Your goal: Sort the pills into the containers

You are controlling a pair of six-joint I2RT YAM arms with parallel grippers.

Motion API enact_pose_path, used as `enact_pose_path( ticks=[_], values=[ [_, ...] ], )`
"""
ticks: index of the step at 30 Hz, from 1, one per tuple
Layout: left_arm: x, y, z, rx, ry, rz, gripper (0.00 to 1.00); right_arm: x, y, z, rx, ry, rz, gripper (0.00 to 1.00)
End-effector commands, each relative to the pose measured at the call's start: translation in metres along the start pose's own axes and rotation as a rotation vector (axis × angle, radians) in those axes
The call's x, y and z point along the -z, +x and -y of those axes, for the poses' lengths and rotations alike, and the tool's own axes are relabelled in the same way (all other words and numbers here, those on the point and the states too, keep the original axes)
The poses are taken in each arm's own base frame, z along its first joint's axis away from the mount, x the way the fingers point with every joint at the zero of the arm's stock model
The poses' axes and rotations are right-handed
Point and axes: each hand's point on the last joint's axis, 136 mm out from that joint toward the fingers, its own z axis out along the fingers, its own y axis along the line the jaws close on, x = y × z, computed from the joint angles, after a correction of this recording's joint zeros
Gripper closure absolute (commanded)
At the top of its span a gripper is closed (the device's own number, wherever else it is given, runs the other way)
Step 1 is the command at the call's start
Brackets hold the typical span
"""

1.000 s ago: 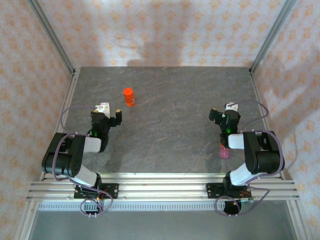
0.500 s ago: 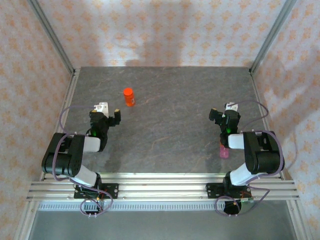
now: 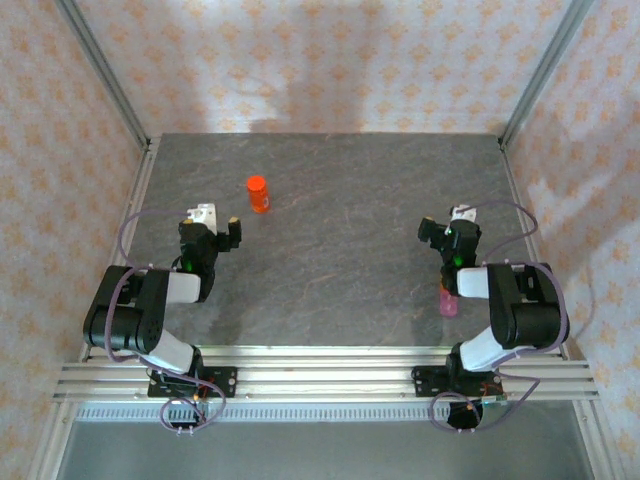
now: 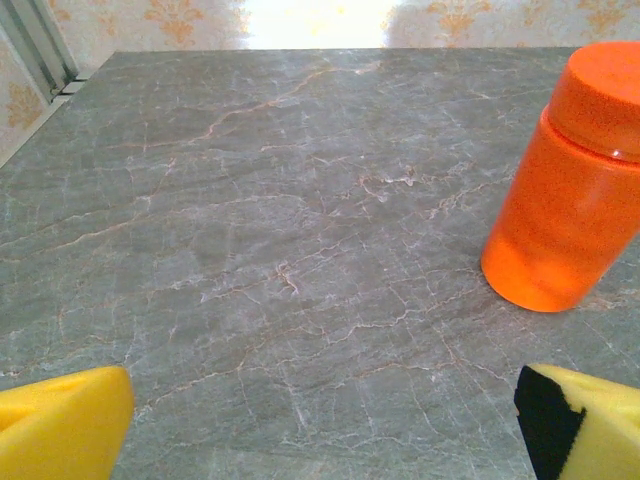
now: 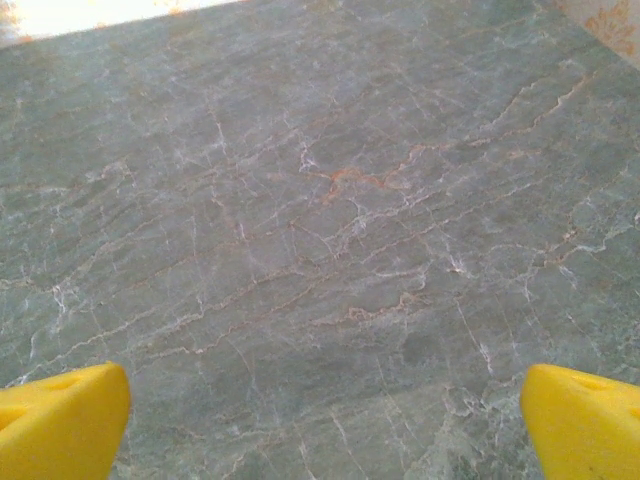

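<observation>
A small pink translucent container (image 3: 448, 302) sits on the table close beside my right arm's forearm. No pills are in view. My left gripper (image 3: 220, 224) is open and empty, low over the table, just short of an orange-red cylindrical bottle (image 3: 258, 193). In the left wrist view the bottle (image 4: 570, 180) stands upright ahead and to the right, beyond the yellow fingertips (image 4: 65, 425), with the open left gripper (image 4: 330, 430) over bare table. My right gripper (image 3: 445, 224) is open too, and in its wrist view the right gripper (image 5: 325, 425) has only bare stone between its fingertips (image 5: 580, 420).
The grey marbled table (image 3: 340, 190) is bounded by metal frame posts (image 3: 105, 80) and patterned walls on three sides. A silver rail (image 3: 320, 370) runs along the near edge, carrying both arm bases.
The left gripper has edged slightly to the left. The right arm, the bottle and the pink container have not moved.
</observation>
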Motion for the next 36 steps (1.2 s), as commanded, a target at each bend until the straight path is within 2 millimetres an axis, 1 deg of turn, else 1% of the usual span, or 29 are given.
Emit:
enact_pose_path(
  ticks=[1, 4, 7, 10, 12, 14, 15, 17, 20, 23, 26, 28, 31, 36],
  values=[
    [0.006, -0.007, -0.01, 0.041, -0.041, 0.052, 0.0, 0.005, -0.026, -0.002, 0.0, 0.004, 0.006, 0.0],
    [0.01, -0.014, -0.014, 0.047, -0.062, 0.048, 0.0, 0.01, -0.032, -0.002, -0.019, 0.013, -0.023, 0.0],
    [0.017, -0.026, -0.02, 0.056, -0.093, 0.044, 0.0, 0.02, -0.038, 0.009, -0.085, 0.073, -0.031, 0.0],
    [0.029, -0.041, -0.025, 0.069, -0.12, 0.061, 0.0, 0.036, -0.05, 0.021, -0.203, 0.148, -0.024, 0.0],
    [0.038, -0.055, -0.03, 0.109, -0.142, 0.075, 0.0, 0.05, -0.056, 0.03, -0.331, 0.199, -0.031, 0.0],
    [0.048, -0.074, -0.03, 0.158, -0.13, 0.088, 0.0, 0.056, -0.053, 0.026, -0.384, 0.181, -0.102, 0.0],
    [0.053, -0.081, -0.028, 0.184, -0.115, 0.087, 0.0, 0.063, -0.059, 0.024, -0.407, 0.168, -0.104, 0.0],
    [0.064, -0.096, -0.016, 0.228, -0.038, 0.094, 0.0, 0.071, -0.051, 0.014, -0.449, 0.139, -0.199, 0.0],
    [0.081, -0.112, 0.004, 0.273, 0.065, 0.132, 0.0, 0.078, -0.03, -0.006, -0.479, 0.053, -0.337, 0.0],
    [0.099, -0.121, 0.023, 0.269, 0.12, 0.13, 0.0, 0.087, -0.005, -0.009, -0.517, 0.054, -0.447, 0.0],
    [0.114, -0.122, 0.037, 0.277, 0.153, 0.092, 0.0, 0.098, 0.022, 0.0, -0.535, 0.127, -0.534, 0.0],
    [0.119, -0.122, 0.046, 0.293, 0.179, 0.067, 0.0, 0.105, 0.034, 0.007, -0.538, 0.175, -0.562, 0.0],
    [0.124, -0.118, 0.063, 0.286, 0.207, 0.025, 0.0, 0.11, 0.048, 0.015, -0.552, 0.226, -0.583, 0.0],
    [0.128, -0.112, 0.096, 0.204, 0.245, -0.046, 0.0, 0.115, 0.07, 0.031, -0.559, 0.335, -0.611, 0.0]
  ],
)
